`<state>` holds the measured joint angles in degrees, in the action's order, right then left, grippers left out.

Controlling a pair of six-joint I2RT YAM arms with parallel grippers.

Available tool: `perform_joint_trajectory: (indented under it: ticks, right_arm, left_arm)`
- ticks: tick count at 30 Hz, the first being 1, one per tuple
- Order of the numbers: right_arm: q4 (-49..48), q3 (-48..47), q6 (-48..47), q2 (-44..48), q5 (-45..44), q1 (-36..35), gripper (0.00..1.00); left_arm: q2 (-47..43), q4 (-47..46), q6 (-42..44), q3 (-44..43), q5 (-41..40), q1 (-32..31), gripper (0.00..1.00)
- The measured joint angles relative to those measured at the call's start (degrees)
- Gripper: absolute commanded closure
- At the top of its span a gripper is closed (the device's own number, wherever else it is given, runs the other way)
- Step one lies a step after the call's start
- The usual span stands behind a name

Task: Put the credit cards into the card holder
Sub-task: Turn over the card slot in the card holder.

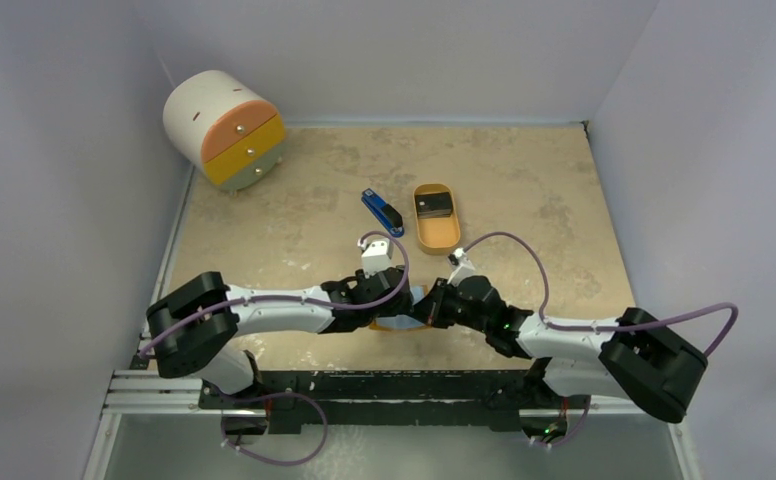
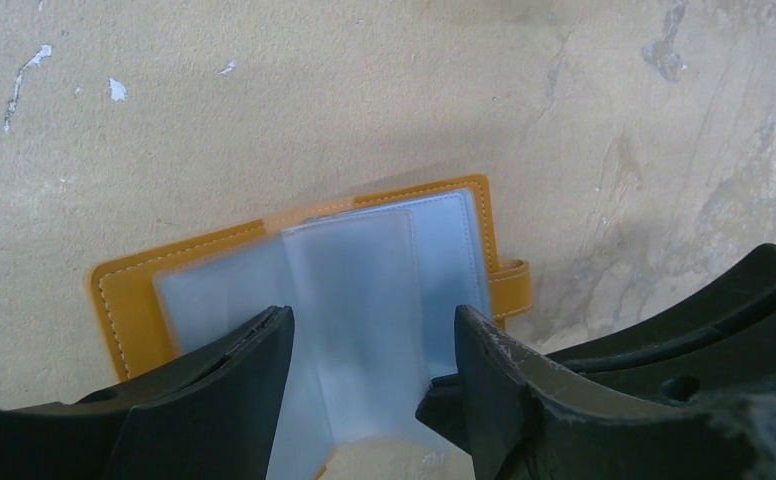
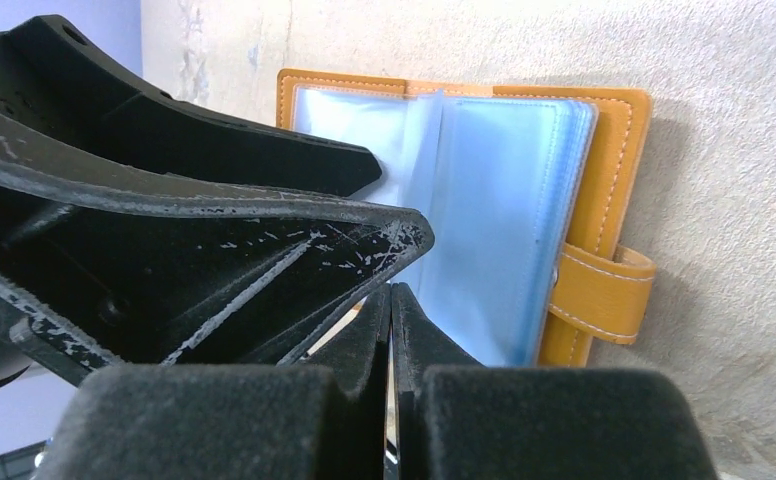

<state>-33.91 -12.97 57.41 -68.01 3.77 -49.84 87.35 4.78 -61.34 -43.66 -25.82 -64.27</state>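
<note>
Near edge of counter - card holder lies open, clear sleeves up, strap out to side. Left gripper over sleeves, jaws apart. Right gripper at sleeve edge, jaws pressed together - anything pinched, cannot tell. Farther back: credit cards inside oval orange tray, blue bar just beside.

The orange leather-like card holder lies open, clear sleeves up. Dark thin credit cards lie in an orange tray.

Leathery card holder, glossy plastic sleeves
</note>
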Motion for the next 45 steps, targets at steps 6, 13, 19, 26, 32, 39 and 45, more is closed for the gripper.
perform_joint_trajectory:
  ticks: [6, 13, 19, 26, 32, 39, 45]
  right_arm:
    - [-1.01, -0.04, -0.11, -0.66, 0.55, 0.0, 1.0]
    - [-1.33, -0.04, -0.28, -0.35, 0.57, 0.0, 0.98]
    - [-0.74, -0.04, -0.39, 3.17, 0.87, 0.0, 0.69]
    - [2.73, 1.38, 0.72, 10.08, 0.28, 0.0, 0.76]
    - [7.02, -0.55, 1.09, 6.93, 0.2, 0.0, 0.8]
    - [7.45, -5.09, 1.53, -3.08, 0.31, 0.0, 0.8]
    - [7.02, -6.58, 2.19, -9.05, 0.26, 0.0, 0.81]
  left_arm:
    - [-0.17, -0.57, -0.11, 0.0, 0.07, 0.0, 0.61]
    - [0.33, -0.59, -0.2, 0.0, 0.0, 0.0, 0.94]
    - [0.98, 1.29, -0.15, 0.0, -1.38, 0.0, 1.0]
    - [0.72, 2.29, -0.13, 0.5, -2.97, 0.0, 1.0]
    - [-2.58, 1.99, 0.81, 3.34, -2.89, 0.0, 1.0]
    - [-8.07, 1.64, 2.49, 6.8, -2.05, 0.0, 1.0]
    - [-11.1, 1.84, 2.38, 10.12, -1.86, 0.0, 1.0]
